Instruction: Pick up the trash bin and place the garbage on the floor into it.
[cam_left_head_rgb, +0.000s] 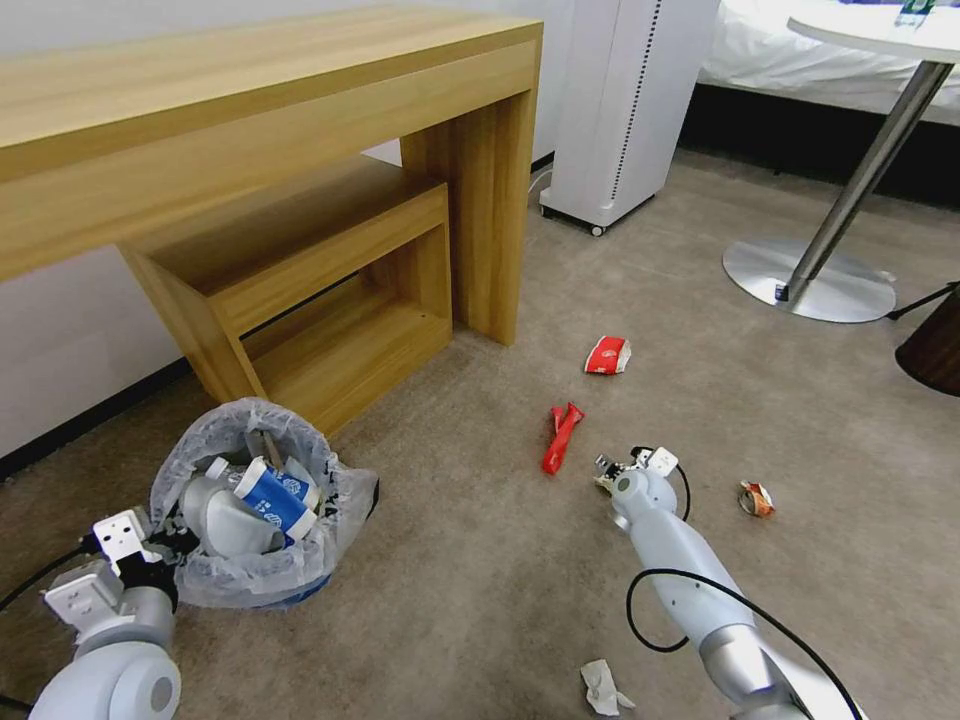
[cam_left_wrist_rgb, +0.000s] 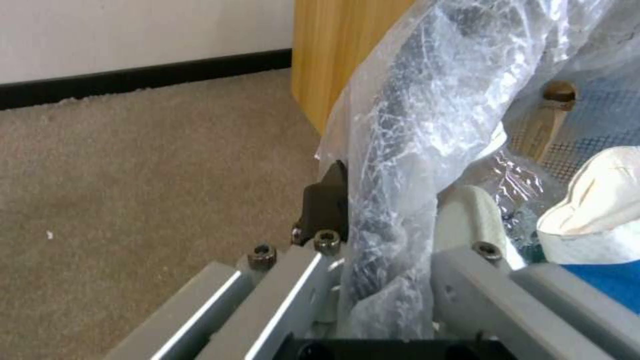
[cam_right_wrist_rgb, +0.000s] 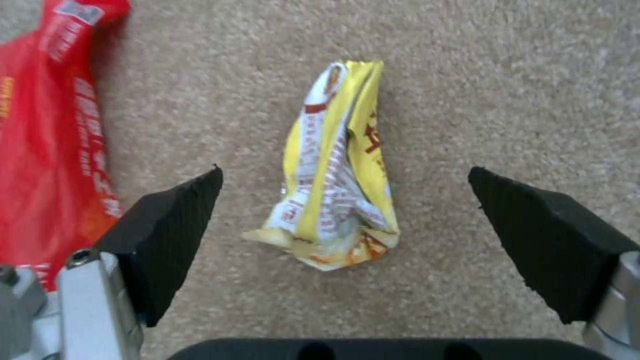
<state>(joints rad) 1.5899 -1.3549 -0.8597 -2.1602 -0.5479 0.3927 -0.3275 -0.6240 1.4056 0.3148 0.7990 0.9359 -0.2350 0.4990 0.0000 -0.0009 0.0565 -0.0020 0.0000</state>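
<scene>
Beige carpet floor (cam_left_head_rgb: 480, 580), wooden desk (cam_left_head_rgb: 250, 130) at back left. Left gripper (cam_left_wrist_rgb: 380, 235) clamped on the bagged rim of the trash bin (cam_left_head_rgb: 250, 580), which sits low by the desk with a blue-white cup (cam_left_head_rgb: 275, 497) inside. Right of it: red wrapper (cam_left_head_rgb: 562, 436), red-white cup (cam_left_head_rgb: 607, 355), white paper (cam_left_head_rgb: 603, 688). Right gripper (cam_right_wrist_rgb: 343, 200) spread open, low over a yellow wrapper (cam_right_wrist_rgb: 340, 170) lying between its pads, not touching. Crushed wrapper (cam_left_head_rgb: 757, 498) farther right.
</scene>
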